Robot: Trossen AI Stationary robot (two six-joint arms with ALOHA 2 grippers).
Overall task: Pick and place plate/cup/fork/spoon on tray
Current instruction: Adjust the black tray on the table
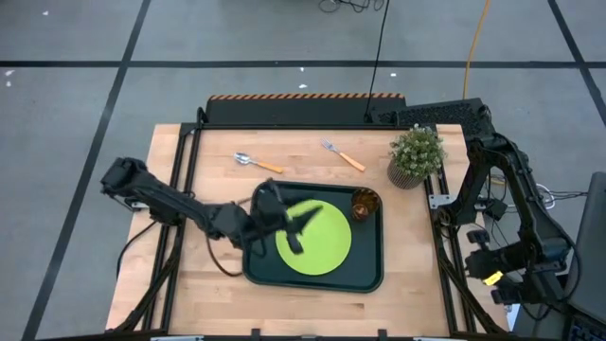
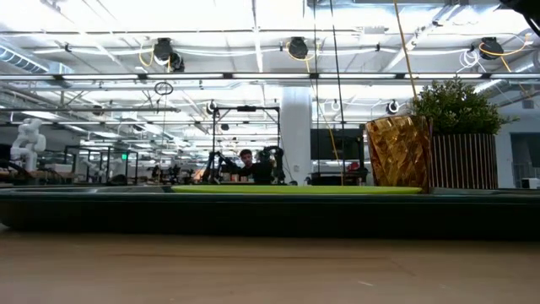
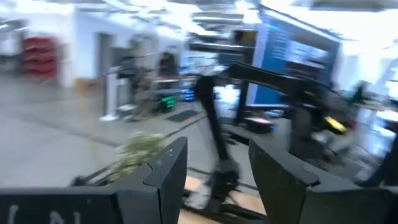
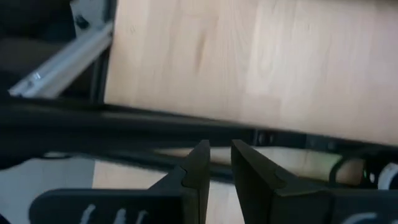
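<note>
The lime-green plate (image 1: 317,242) lies flat in the dark tray (image 1: 374,275). The amber cup (image 1: 365,204) stands upright in the tray's far right corner. On the bare wood beyond the tray lie the spoon (image 1: 256,162) and the fork (image 1: 343,156), both with orange handles. My left gripper (image 1: 303,227) hovers above the plate's left part, open, with nothing between its fingers (image 3: 168,180). My right gripper (image 4: 219,165) is moving over the table's right edge, pointing down. Its fingers are almost together and hold nothing.
A potted plant (image 1: 417,156) stands at the far right of the table, just behind the cup (image 2: 396,152) in the low view. There is bare wood to the left of the tray and along the near edge. The right arm (image 1: 511,218) is folded beside the table frame.
</note>
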